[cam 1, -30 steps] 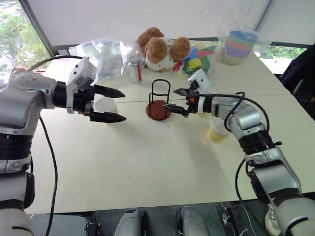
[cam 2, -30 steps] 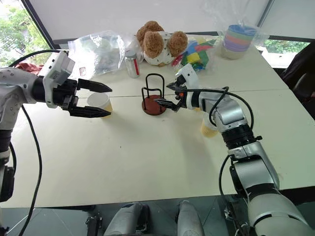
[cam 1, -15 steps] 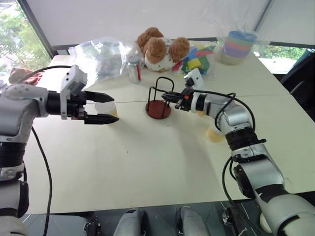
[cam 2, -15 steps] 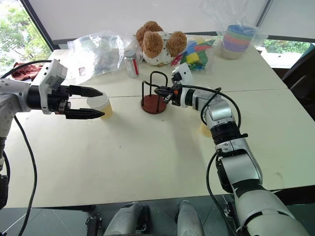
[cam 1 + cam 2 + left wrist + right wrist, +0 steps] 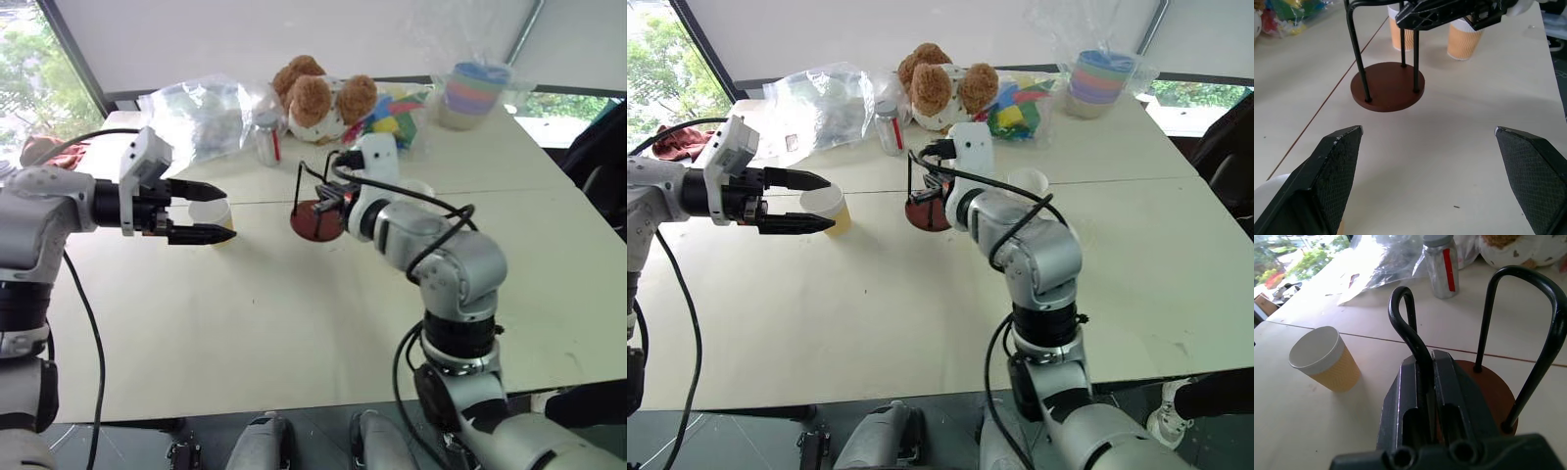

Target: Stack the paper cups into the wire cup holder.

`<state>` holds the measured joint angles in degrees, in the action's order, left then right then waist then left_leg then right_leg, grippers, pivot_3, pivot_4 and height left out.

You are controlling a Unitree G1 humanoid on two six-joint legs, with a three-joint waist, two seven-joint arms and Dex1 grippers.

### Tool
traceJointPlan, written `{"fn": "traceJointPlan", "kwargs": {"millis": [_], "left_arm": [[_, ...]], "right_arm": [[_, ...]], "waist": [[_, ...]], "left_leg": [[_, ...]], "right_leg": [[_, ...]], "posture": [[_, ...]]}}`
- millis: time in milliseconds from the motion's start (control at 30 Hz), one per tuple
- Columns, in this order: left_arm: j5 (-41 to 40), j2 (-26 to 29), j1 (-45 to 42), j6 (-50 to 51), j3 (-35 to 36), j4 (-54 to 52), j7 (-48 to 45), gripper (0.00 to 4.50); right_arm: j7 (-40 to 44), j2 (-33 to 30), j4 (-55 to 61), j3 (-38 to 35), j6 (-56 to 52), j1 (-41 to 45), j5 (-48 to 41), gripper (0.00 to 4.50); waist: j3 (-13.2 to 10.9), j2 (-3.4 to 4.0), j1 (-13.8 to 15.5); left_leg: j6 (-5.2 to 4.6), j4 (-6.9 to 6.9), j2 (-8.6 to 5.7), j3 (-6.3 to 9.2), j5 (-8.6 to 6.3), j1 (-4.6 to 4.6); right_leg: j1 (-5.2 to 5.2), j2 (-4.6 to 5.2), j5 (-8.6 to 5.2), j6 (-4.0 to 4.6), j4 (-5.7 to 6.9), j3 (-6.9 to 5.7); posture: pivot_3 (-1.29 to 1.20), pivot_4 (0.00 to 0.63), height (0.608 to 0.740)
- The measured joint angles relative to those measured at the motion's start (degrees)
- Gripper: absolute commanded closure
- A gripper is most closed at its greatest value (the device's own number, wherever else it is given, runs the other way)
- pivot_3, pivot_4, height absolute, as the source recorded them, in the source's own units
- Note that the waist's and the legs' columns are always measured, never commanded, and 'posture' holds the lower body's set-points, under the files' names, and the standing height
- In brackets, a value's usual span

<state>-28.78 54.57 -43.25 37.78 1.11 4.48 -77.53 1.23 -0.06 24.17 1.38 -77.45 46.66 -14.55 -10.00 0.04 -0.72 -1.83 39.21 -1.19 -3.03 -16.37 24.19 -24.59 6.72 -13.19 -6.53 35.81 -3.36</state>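
Observation:
The wire cup holder [image 5: 315, 220] with its reddish-brown disc base [image 5: 1488, 391] is lifted a little off the table. My right gripper [image 5: 328, 196] is shut on one of its black wire loops, with the wire pinched between the fingers [image 5: 1447, 382]. One paper cup [image 5: 209, 210] stands upright to the holder's left. My left gripper [image 5: 223, 211] is open at that cup, its fingers above and below it in the eye views. In the left wrist view the cup's rim [image 5: 1264, 196] lies beside one finger [image 5: 1327, 171]. Two more paper cups [image 5: 1464, 36] stand beyond the holder.
At the back of the table are a brown teddy bear [image 5: 318, 98], a crumpled clear plastic bag [image 5: 206, 113], a silver bottle with a red label [image 5: 267, 137], bagged coloured toys [image 5: 392, 113] and pastel cups in a clear bag [image 5: 475, 93].
My right gripper went from open beside the holder to shut on its wire loop, and the right arm folded in toward me. The left gripper stayed open by the cup.

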Motion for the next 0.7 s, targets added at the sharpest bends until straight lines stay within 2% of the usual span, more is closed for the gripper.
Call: {"fn": "traceJointPlan", "kwargs": {"millis": [133, 333, 600, 700], "left_arm": [[0.0, -0.5, -0.2, 0.0, -0.3, 0.2, -0.2, 0.00], [0.1, -1.2, -0.2, -0.6, -0.4, 0.2, -0.3, 0.00], [0.7, -1.2, 0.0, -0.9, -0.4, 0.3, -0.5, 0.00], [0.8, -1.5, 0.0, -1.1, -1.0, 0.7, -0.8, 0.00]], "right_arm": [[-2.7, 1.4, 1.4, 1.8, -3.4, -4.5, 1.8, 4.43], [-4.3, 3.7, 3.5, 3.1, -8.0, -5.2, 3.0, 4.43], [-3.0, 3.1, 8.3, 2.6, -14.1, -5.2, 2.9, 4.43], [-1.2, 0.8, 10.2, 2.7, -14.6, -5.3, 1.9, 4.43]], "waist": [[0.0, -0.06, -0.1], [0.0, -0.08, -0.5], [0.1, -0.09, -0.3], [0.0, -0.08, -0.3]], "left_leg": [[-0.01, -0.01, -0.01, 0.02, 0.00, -0.04], [-0.01, -0.01, 0.02, 0.02, 0.00, -0.15], [-0.01, -0.03, 0.01, 0.05, 0.00, -0.15], [-0.02, -0.03, 0.01, 0.05, -0.01, -0.15]], "right_leg": [[-0.01, 0.00, 0.00, 0.00, 0.07, 0.01], [-0.01, -0.03, -0.01, 0.01, 0.19, 0.02], [0.01, -0.03, -0.01, 0.01, 0.19, 0.02], [0.01, -0.03, -0.01, 0.01, 0.18, 0.02]], "posture": [[0.00, 0.150, 0.740], [0.00, 0.150, 0.740], [0.00, 0.150, 0.740], [0.00, 0.150, 0.740]]}}
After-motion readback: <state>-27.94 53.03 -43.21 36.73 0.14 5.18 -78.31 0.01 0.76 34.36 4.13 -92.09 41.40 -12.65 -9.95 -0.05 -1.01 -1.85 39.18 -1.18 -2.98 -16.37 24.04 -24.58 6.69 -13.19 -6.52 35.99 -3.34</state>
